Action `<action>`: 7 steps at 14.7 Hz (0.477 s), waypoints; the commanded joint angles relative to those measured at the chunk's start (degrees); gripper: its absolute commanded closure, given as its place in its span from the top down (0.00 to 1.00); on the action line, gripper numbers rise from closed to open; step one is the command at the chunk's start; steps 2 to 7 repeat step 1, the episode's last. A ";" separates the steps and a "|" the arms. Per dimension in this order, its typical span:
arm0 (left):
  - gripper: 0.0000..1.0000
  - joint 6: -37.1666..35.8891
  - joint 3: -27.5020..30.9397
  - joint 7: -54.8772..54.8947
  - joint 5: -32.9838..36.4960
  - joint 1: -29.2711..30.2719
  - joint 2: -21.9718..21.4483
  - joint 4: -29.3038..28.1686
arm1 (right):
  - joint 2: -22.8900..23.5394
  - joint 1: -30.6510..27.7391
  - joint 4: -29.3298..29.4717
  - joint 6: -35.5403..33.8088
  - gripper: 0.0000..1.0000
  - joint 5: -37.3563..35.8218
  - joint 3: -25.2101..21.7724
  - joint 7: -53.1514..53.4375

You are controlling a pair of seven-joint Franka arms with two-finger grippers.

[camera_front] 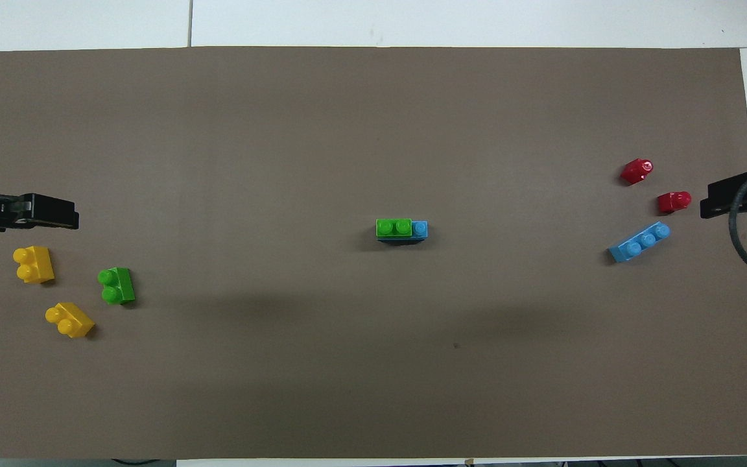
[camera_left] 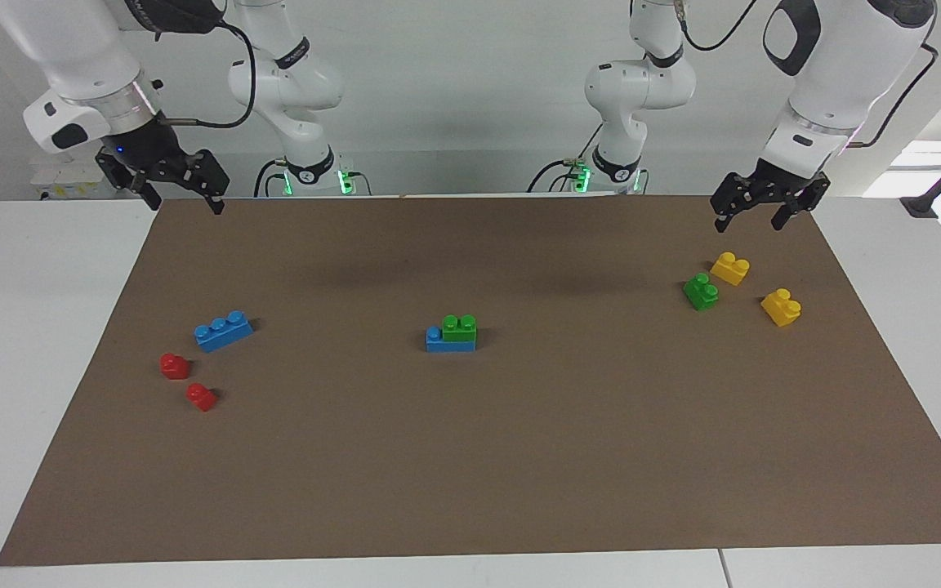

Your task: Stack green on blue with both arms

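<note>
Brown mat (camera_left: 470,457) | green brick (camera_left: 460,327) stacked on blue brick (camera_left: 448,342) | left hand (camera_left: 750,214) — right hand (camera_left: 185,197) — both open, empty

Both arms are built of large, rounded, glossy white shells joined by dark grey joint sections, with black cables looping along them and a silver ring at each wrist. Each ends in a black two-finger gripper of angular linked parts: the left gripper (camera_left: 750,214) and the right gripper (camera_left: 185,196). Green lights glow at both white bases.
</note>
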 commanded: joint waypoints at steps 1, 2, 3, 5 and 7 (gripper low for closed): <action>1.00 -0.56 0.16 0.34 -0.91 -0.21 -1.01 -0.63 | -0.64 -0.50 -0.63 -0.45 1.00 -1.27 0.47 -1.33; 1.00 -0.56 0.16 0.34 -0.91 -0.21 -1.01 -0.63 | -0.64 -0.50 -0.63 -0.45 1.00 -1.27 0.47 -1.33; 1.00 -0.56 0.16 0.34 -0.91 -0.21 -1.01 -0.63 | -0.64 -0.50 -0.63 -0.45 1.00 -1.27 0.47 -1.33; 1.00 -0.56 0.16 0.34 -0.91 -0.21 -1.01 -0.63 | -0.64 -0.50 -0.63 -0.45 1.00 -1.27 0.47 -1.33; 1.00 -0.56 0.16 0.34 -0.91 -0.21 -1.01 -0.63 | -0.64 -0.50 -0.63 -0.45 1.00 -1.27 0.47 -1.33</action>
